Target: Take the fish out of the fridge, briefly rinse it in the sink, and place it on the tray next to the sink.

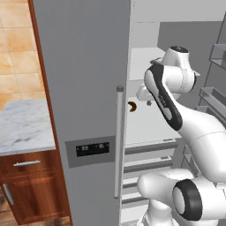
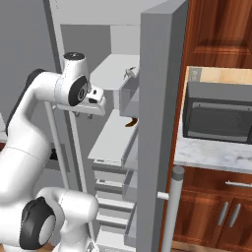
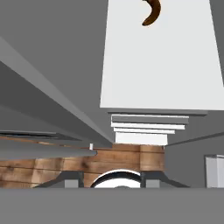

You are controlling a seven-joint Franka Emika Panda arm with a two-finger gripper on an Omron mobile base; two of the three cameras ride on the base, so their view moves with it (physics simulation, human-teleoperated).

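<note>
1. You have the fridge open: its right door stands swung out, edge-on to the right base camera, with the bar handle low on that edge. The left door, with the black display panel, is shut.
2. Your hand hangs just outside the opening, short of the front of the middle white shelf. It points down, so its camera looks past the shelf's front lip to the drawer fronts and the wooden floor below.
3. You cannot tell how wide the hand is: the finger tips barely rise at the bottom of the hand view, and the base views show it too small to judge. Nothing appears to be held.
4. On that middle shelf, toward the back, lies a small curved brown thing; it is not the mottled grey fish.
5. The likelier fish is the small pale shape on the shelf above the middle shelf, near the open door's inner bins, though it is too small to be sure.
6. Judging from this, you are at the reaching stage; the hand sits below that upper shelf and would need to rise and go deeper.
</note>
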